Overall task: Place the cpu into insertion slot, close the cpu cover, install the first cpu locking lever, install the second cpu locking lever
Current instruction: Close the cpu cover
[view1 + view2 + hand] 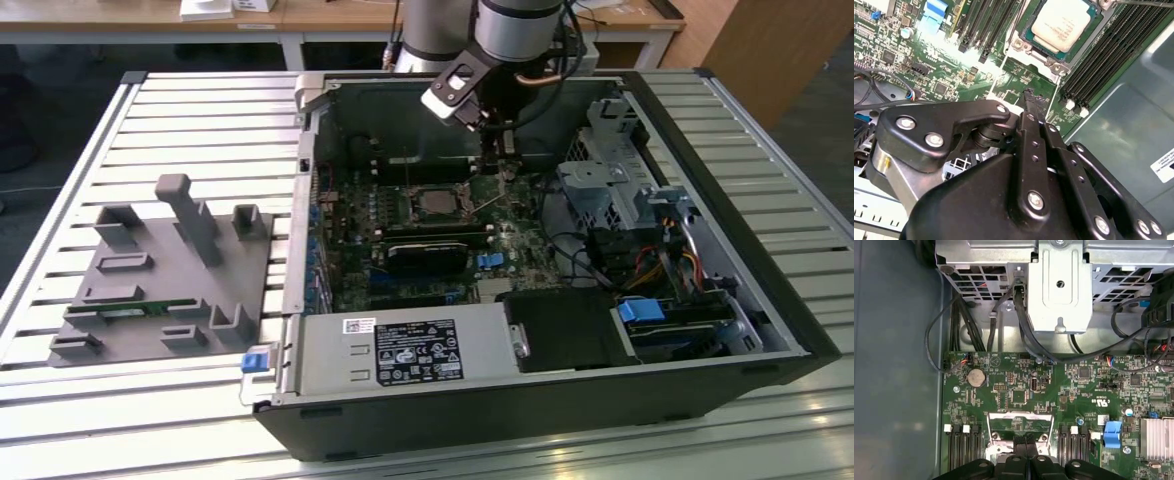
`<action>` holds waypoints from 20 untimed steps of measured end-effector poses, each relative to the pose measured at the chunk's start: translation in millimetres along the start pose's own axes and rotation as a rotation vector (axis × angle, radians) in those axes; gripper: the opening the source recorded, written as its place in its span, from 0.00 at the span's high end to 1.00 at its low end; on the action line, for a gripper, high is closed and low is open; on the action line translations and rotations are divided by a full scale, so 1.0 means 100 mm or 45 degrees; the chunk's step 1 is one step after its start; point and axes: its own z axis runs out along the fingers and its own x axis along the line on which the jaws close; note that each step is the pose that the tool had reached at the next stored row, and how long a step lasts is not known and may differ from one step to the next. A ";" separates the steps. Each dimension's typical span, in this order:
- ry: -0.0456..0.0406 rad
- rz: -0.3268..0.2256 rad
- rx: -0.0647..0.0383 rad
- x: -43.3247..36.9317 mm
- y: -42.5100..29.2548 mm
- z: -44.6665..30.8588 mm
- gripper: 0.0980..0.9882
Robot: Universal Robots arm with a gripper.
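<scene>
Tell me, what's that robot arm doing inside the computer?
The robot arm is working inside the open computer case. The cpu sits in its place on the green board, and the cpu cover is still open beside it. The gripper, fingers pressed together, hovers right beside the cpu with nothing visibly held. A thin metal rod, likely a locking lever, sticks up next to it.
</scene>
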 end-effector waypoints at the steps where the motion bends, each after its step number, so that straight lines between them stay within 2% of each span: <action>1: 0.000 0.000 0.000 0.000 0.005 0.000 0.98; 20: 0.000 0.000 0.000 0.000 0.074 0.005 0.98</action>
